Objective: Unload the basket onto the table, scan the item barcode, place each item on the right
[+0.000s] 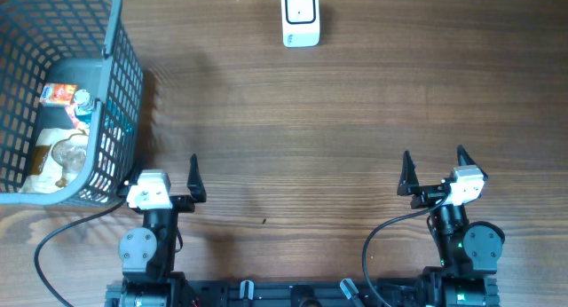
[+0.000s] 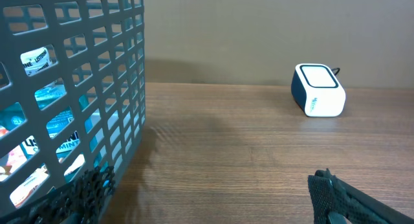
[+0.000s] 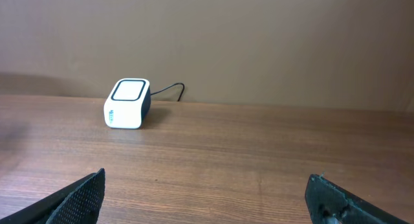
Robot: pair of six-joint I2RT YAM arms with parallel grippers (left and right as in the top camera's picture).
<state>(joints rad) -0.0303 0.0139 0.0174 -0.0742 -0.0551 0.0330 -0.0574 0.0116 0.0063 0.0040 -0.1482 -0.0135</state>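
Left tool (image 1: pixel 164 169), right tool (image 1: pixel 434 158): both agape.

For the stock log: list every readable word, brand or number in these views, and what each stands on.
"LISTER…", partial and likely cut off by the bars: on a white label seen through the basket wall.
Blue print on the side of the scanner: too small to read.
Print on the orange packet in the basket: blurred, unreadable.

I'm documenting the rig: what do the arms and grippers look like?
The left arm and right arm are black with round joints. The left gripper and right gripper each carry a white block and black pointed fingers. Black cables trail nearby.
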